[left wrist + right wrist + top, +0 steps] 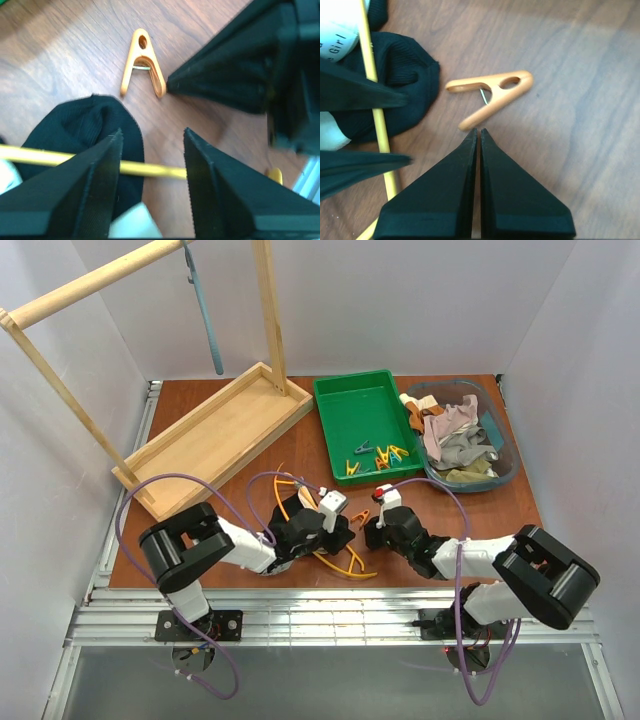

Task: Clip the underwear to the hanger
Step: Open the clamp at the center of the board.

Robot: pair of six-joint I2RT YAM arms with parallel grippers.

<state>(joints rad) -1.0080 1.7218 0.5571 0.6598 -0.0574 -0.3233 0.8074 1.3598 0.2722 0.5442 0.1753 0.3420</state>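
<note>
Our left pincer [153,134] stands open astride the hanger [150,170], which lies across the underwear [80,125] on the worktop [75,50]. Our right pincer [478,132], jaws shut on nothing, points at the orange peg [492,95]; we should open it and grip the peg's handle end.

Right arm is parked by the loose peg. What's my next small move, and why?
Probably open the right fingers and ease forward to straddle the orange peg. They are shut, tips just short of it. The peg lies loose beside the hanger, which lies across the underwear with no peg on them in view.
</note>
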